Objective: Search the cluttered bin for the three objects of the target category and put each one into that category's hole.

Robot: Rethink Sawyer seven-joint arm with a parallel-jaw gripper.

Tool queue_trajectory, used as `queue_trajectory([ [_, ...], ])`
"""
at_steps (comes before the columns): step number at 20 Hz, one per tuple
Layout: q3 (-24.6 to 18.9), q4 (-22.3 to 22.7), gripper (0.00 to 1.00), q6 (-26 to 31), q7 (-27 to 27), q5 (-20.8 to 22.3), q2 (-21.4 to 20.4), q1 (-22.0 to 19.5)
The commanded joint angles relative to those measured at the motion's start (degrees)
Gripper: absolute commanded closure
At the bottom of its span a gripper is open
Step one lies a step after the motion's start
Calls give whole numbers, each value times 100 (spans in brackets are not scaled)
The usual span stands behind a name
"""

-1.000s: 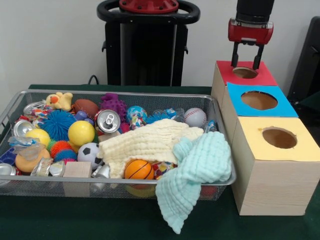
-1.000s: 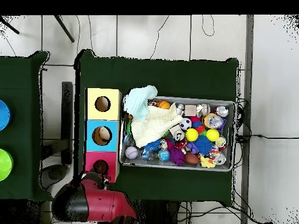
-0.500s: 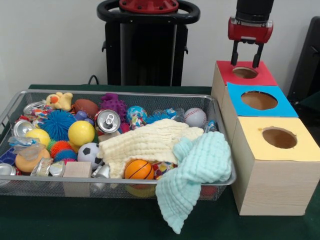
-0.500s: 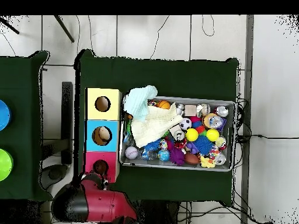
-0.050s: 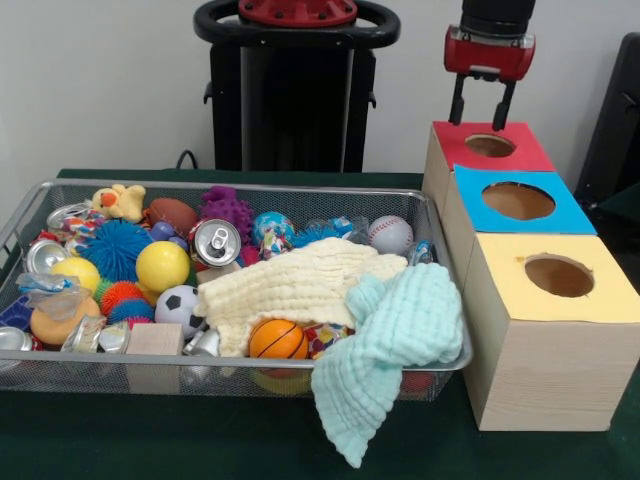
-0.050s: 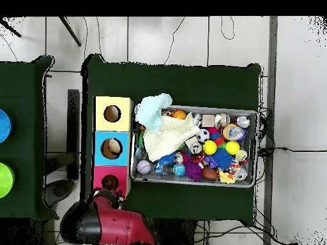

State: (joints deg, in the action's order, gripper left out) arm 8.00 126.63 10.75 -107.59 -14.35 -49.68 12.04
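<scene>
Hand (image 5: 478, 112) hovered above red box hole (image 5: 490, 146), fingers apart, empty. Wire bin (image 5: 440, 290) lay at 8 o'clock from hand. Target category could not be told. Advice: lift clear, descend vertically over exposed item, avoid cloths (image 5: 390, 345).

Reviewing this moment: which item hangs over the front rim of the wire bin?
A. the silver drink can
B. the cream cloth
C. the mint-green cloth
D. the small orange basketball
C: in the front view the mint-green cloth drapes over the wire bin rim and down its outside, while the cream cloth, the small orange basketball and the silver drink can all lie inside.
</scene>
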Motion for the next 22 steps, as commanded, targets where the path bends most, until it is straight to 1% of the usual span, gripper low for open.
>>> queue_trajectory([
  [1,82,126,0,642,-495,281,-193,-460],
  [2,73,149,0,647,-422,345,-236,-558],
  [9,-185,120,0,476,-85,756,-155,-1262],
  [12,-324,73,0,545,186,1037,-187,-1713],
  [15,-395,-34,0,621,299,1311,-173,-2016],
  [18,-472,-196,0,636,421,1604,-76,-2330],
  [22,-594,-337,0,653,483,1931,-3,-2649],
])
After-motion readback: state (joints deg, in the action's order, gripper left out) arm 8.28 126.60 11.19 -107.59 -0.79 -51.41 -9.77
